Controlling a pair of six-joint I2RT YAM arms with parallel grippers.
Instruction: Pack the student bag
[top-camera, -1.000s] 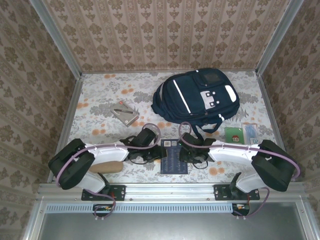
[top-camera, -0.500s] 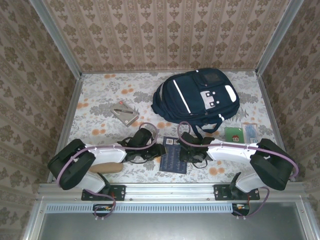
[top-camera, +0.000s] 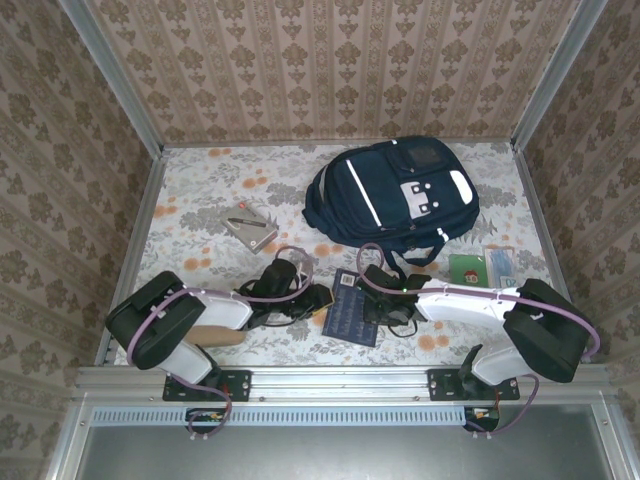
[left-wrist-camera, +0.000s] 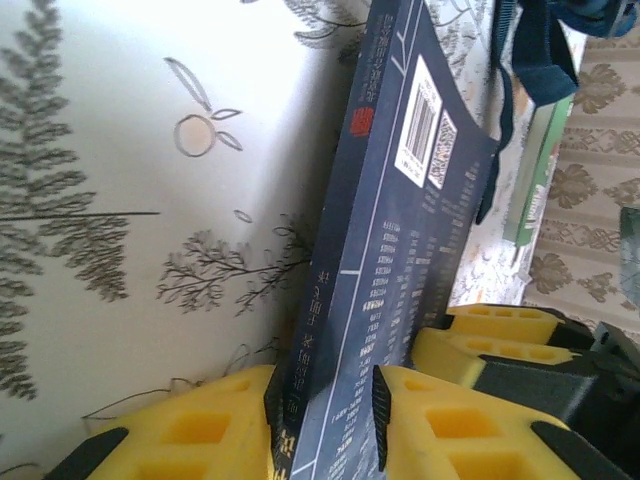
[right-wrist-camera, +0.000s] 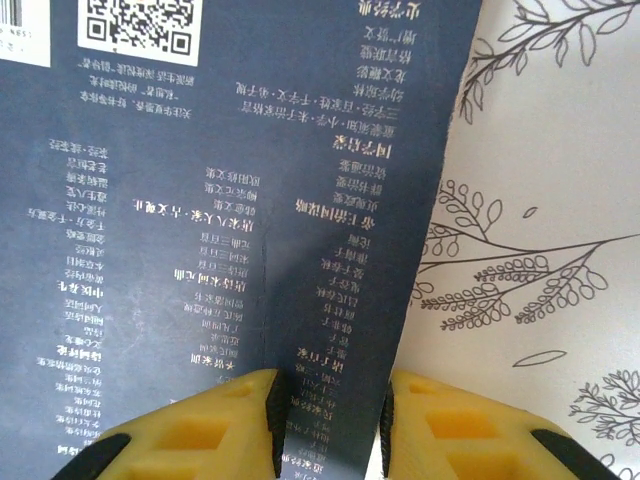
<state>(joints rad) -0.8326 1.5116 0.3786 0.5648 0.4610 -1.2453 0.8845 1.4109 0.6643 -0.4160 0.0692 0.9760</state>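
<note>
The student bag (top-camera: 395, 195), a navy backpack with a white stripe, lies at the back right of the table. A dark blue book (top-camera: 350, 310) with white print and a barcode sits between the arms, turned askew. My left gripper (top-camera: 318, 300) is closing on the book's near left corner (left-wrist-camera: 400, 250), its pads (left-wrist-camera: 375, 420) straddling spine and back cover, and that side is tipped up off the table. My right gripper (top-camera: 372, 300) is open at the book's right edge (right-wrist-camera: 200, 200). Its pads (right-wrist-camera: 275, 415) straddle a strip of the cover.
A grey case with a pen (top-camera: 250, 228) lies at the left middle. A green booklet (top-camera: 465, 268) and a clear packet (top-camera: 498, 262) lie right of the bag's dark strap (left-wrist-camera: 510, 100). A tan object (top-camera: 215, 335) sits under my left arm.
The book has turned from square to askew and its left side has lifted. My left gripper has closed a little more around it. The right gripper has barely moved.
</note>
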